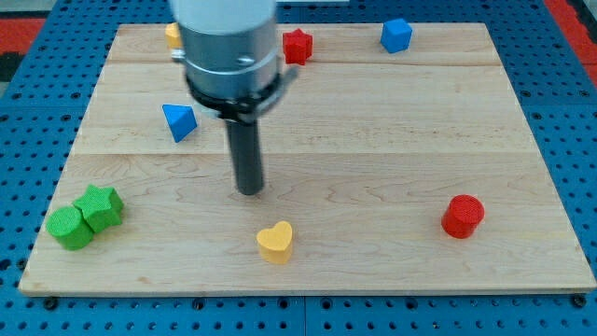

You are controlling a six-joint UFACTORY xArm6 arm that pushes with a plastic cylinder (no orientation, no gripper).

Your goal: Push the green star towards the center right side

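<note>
Blue perforated bench carries a pale wooden board (373, 140). No gripper or fingers on this rig, so no jaw state to record: only my tip (250, 191), resting on bare wood near board centre, touching nothing.

Target, the green star-shaped block (100, 207), sits at the view's lower left, touching a green round block (70, 228). Tip is well to its right; likely needs to get round to the star's left side before pushing.

Others lie scattered: blue triangular block (179, 121), yellow heart block (275, 242), red cylinder block (463, 216), red star-like block (297, 45), blue cube-like block (396, 35), and a yellow block (173, 35) half hidden, shape unclear.

No writing or labels legible.
</note>
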